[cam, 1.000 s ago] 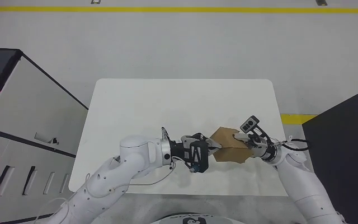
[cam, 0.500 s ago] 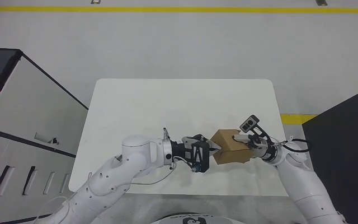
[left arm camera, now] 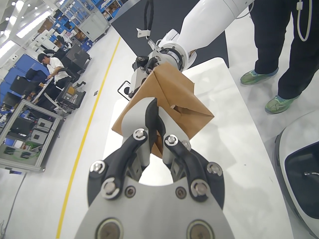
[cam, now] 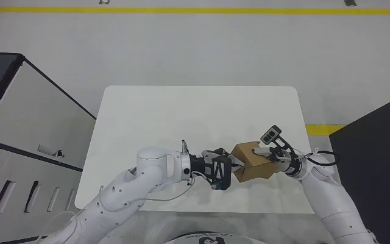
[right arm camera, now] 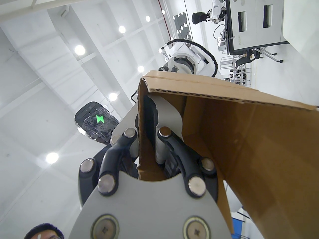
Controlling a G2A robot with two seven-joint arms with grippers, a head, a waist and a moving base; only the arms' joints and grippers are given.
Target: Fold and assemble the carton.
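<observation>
Currently: carton (cam: 253,161), brown corrugated, partly folded, flaps creased, held tilted over table (cam: 183,116) near robot-side edge; one end pinched by left gripper (left arm camera: 155,115), opposite wall clamped by right gripper (right arm camera: 149,110).

We identify the carton (cam: 253,161) as plain, unprinted brown cardboard, with a fine corrugated pattern along its cut edge. The left gripper (left arm camera: 153,110) and the right gripper (right arm camera: 144,115) share one scheme: black linkages, pale grey fingers with black pads, silver screw heads. We note a plain white table (cam: 183,122) and a yellow line (cam: 195,10) across the pale grey floor (cam: 195,49).
</observation>
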